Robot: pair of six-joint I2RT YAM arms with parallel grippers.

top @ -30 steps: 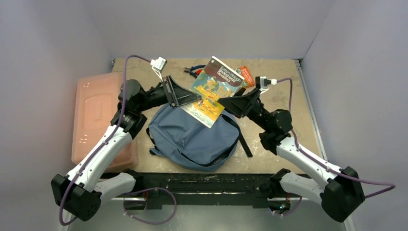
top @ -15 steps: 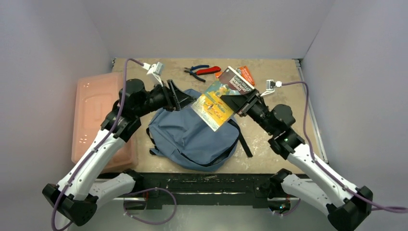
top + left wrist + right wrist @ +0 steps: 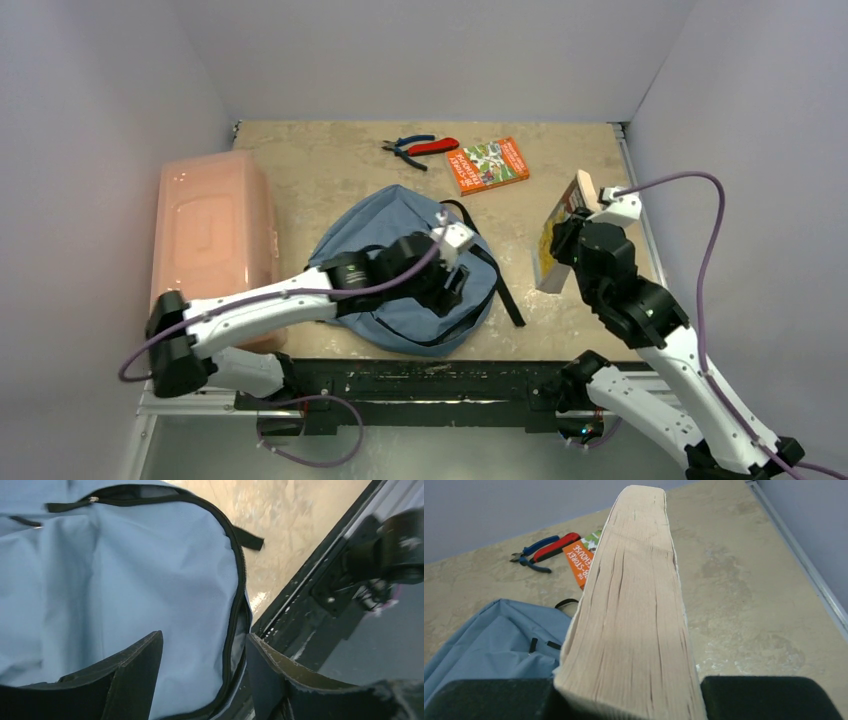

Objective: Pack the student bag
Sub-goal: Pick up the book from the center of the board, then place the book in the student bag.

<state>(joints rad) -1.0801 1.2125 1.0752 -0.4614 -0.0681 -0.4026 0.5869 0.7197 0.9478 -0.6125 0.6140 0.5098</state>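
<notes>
Right wrist: your right gripper [image 3: 629, 700] clamps a thick, rough-edged paperback [image 3: 629, 605].
Your left gripper [image 3: 202, 647] gapes wide over the soft grey-blue student bag [image 3: 125, 580].

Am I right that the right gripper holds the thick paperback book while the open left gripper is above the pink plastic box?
Not quite: the open left gripper is above the grey-blue fabric backpack, as the left wrist view shows.

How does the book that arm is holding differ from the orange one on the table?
The held book is up on edge, clamped in the right gripper; the orange book lies flat, cover up, untouched. The held book looks thicker; the orange book slimmer. Both are outside the student bag.
</notes>
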